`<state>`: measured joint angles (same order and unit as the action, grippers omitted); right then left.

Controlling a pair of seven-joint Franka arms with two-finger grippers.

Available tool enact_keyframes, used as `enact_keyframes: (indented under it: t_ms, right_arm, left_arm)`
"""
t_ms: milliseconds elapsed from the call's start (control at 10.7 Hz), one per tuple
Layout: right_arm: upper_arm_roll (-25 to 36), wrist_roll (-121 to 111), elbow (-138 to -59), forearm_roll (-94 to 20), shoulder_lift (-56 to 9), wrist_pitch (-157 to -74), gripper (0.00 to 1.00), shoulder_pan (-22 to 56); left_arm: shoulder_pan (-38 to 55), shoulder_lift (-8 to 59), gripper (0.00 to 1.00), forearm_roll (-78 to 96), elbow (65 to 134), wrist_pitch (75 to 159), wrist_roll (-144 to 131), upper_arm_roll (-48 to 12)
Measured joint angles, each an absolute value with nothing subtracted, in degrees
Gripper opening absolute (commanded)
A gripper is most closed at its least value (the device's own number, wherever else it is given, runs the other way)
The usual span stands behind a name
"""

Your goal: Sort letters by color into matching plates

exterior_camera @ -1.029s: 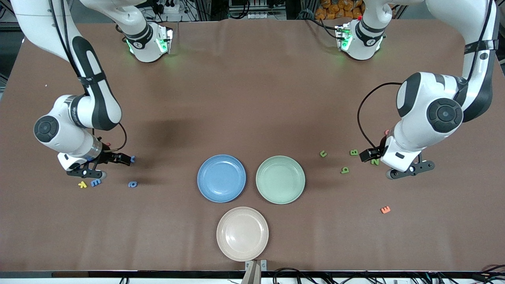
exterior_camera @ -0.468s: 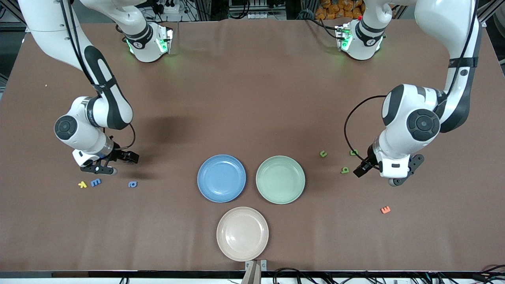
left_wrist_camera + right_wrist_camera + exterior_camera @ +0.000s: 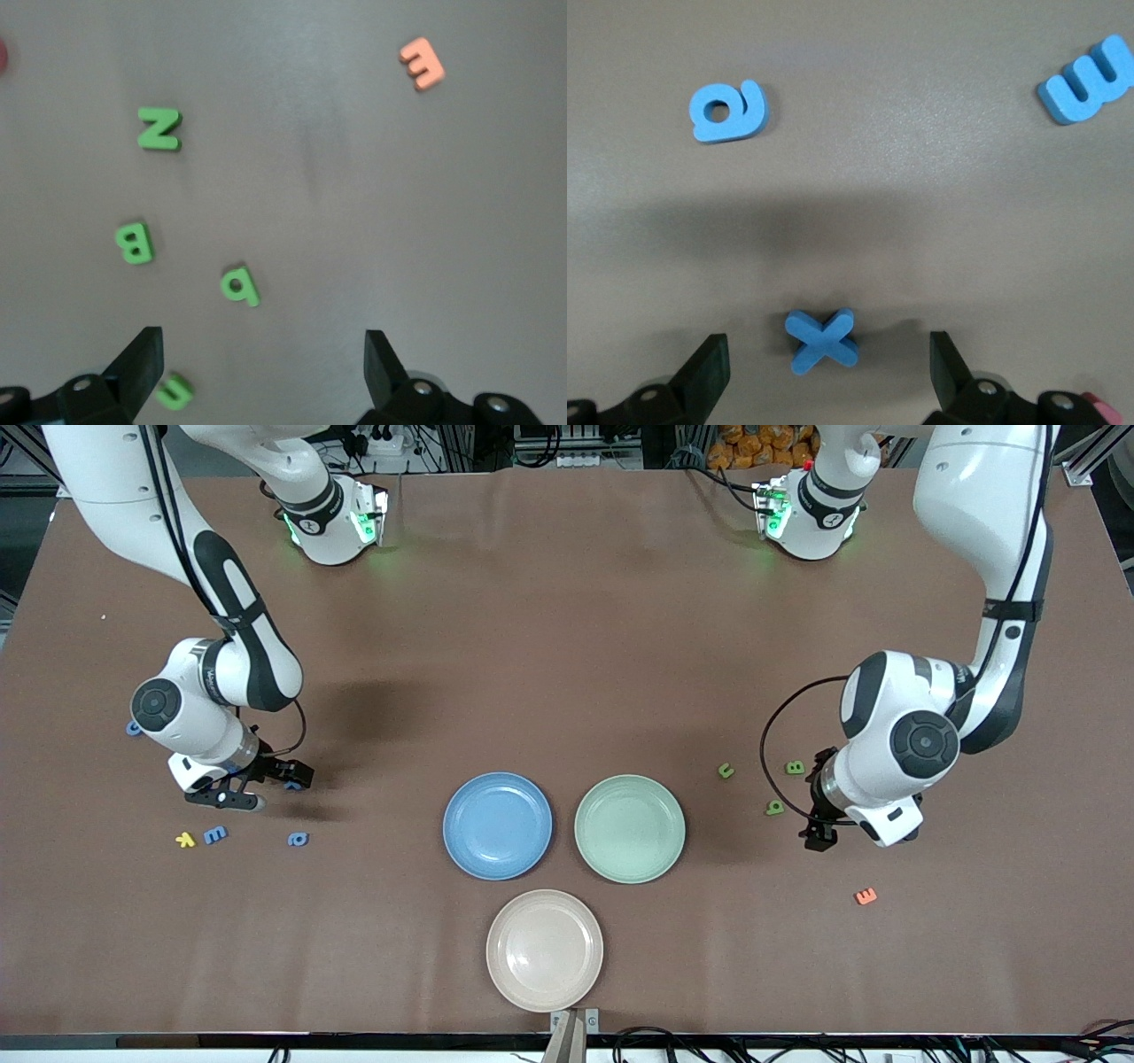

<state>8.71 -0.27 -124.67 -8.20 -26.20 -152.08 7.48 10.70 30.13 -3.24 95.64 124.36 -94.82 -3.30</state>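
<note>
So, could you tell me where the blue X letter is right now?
The blue X lies on the table at the right arm's end, directly under the open right gripper, with the blue a lying close by.

The brown counter [image 3: 567,646] looked covered in a matt, cloth-like sheet, smooth but for faint creases. The round blue plate [image 3: 497,825] had a glossy, hard finish with soft highlights; the pale mint-green round plate [image 3: 629,828] and the beige round plate [image 3: 544,950] looked smooth with a duller sheen. The small blue foam-like letters [image 3: 822,340] and the green foam-like letters [image 3: 238,285] appeared matt and soft-edged, as did the orange foam-like letter [image 3: 422,64]. The arms' white shells [image 3: 983,496] were glossy plastic; each hand's black fingers [image 3: 704,372] looked like matt plastic.
</note>
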Motion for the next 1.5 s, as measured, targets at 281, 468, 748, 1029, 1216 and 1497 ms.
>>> enact_keyframes:
  t_ms: [281, 468, 748, 1029, 1216, 1497]
  right_arm:
    - [8.12, -0.26, -125.57, -8.20, -27.07, -153.84, 0.79, 7.47]
    - [7.75, -0.26, -125.77, -8.22, -27.29, -153.91, 0.61, 7.47]
    - [7.56, -0.22, -125.78, -8.25, -26.94, -154.12, 0.40, 7.47]
    - [7.58, -0.19, -125.77, -8.28, -26.70, -154.21, 0.28, 7.35]
    - [7.55, -0.18, -125.77, -8.30, -26.63, -154.11, 0.25, 7.25]
    - [7.33, -0.18, -125.37, -8.31, -26.37, -153.07, 0.25, 7.26]
  left_arm:
    - [9.78, 32.45, 1.00, -3.18, 94.48, 125.92, -109.28, -3.06]
    - [9.72, 33.81, 1.00, -3.18, 94.69, 125.93, -112.84, -3.04]
    - [11.32, 35.74, 1.00, -3.29, 97.43, 130.12, -112.98, -3.36]
    - [12.59, 35.84, 1.00, -3.67, 100.82, 135.29, -112.98, -3.37]
    - [12.34, 35.84, 1.00, -3.73, 102.67, 139.19, -112.97, -3.23]
    - [11.99, 35.89, 1.00, -3.92, 103.79, 141.52, -112.96, -3.17]
